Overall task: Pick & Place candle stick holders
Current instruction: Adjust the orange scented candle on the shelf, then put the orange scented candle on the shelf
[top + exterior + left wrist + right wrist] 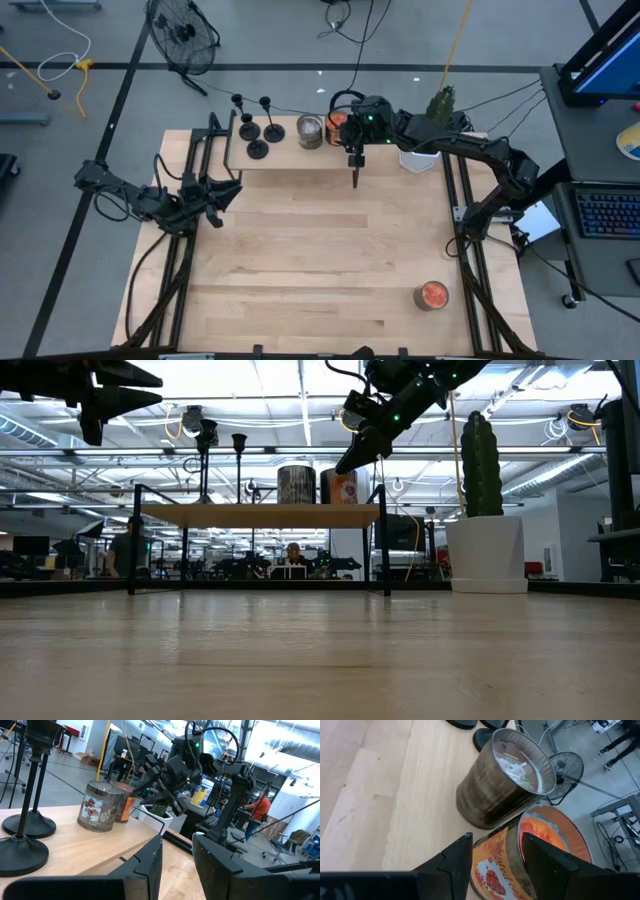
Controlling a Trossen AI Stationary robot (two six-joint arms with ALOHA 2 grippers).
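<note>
Three matte-black candle stick holders [258, 138] stand on their disc bases at the left end of a low wooden shelf [295, 158] at the table's far side. They also show in the low view [222, 445] and the left wrist view [27, 795]. My right gripper [497, 852] is open and empty just above an orange candle tin [545, 845] at the shelf's right end, fingers slanting down toward the tin; it also shows in the low view [348, 460]. My left gripper [177, 852] is open and empty, raised left of the shelf [215, 195].
A brown-and-silver candle tin [310, 131] stands beside the orange one [338, 122] on the shelf. A cactus in a white pot [485, 510] stands right of the shelf. Another orange tin [432, 295] sits near the table's near right corner. Bare wood lies between.
</note>
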